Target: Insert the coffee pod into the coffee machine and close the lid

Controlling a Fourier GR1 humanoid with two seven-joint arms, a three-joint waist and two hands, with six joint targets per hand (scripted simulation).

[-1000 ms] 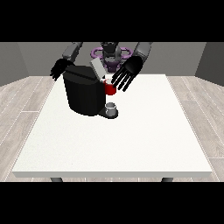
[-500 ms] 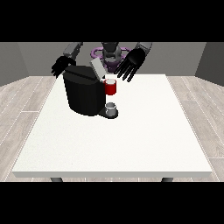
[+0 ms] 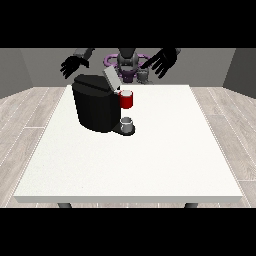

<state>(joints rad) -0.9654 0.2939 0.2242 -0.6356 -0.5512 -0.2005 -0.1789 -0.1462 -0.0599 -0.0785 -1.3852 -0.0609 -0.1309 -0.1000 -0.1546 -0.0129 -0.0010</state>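
From my station I see both hands higher and further back than half a second ago: the hand at the view's right [image 3: 162, 61], which then hung close above the coffee machine [image 3: 97, 104] beside the red thing at the machine [image 3: 127, 99], is now lifted well clear of it, up near the robot's torso, with its fingers spread and straight, holding nothing. The hand at the view's left [image 3: 73, 65] has also risen a little and drifted inward; it sits above and behind the machine's back corner, fingers relaxed and slightly splayed, also holding nothing. The machine itself has not shifted on the white table [image 3: 150, 165]: a black body standing at the table's left-centre, its grey lid [image 3: 111, 79] tilted up and open. The red thing looks like a small open-topped cup with a pale inside; I cannot tell whether anything lies in it. Below it, on the machine's base, stands a small grey cup [image 3: 127, 123], and I cannot see into it either. At the far edge of the table, just in front of the torso, there is a small grey thing [image 3: 143, 76]; I cannot say whether it is the pod. I can read no brand, label or writing anywhere on the machine or the table.
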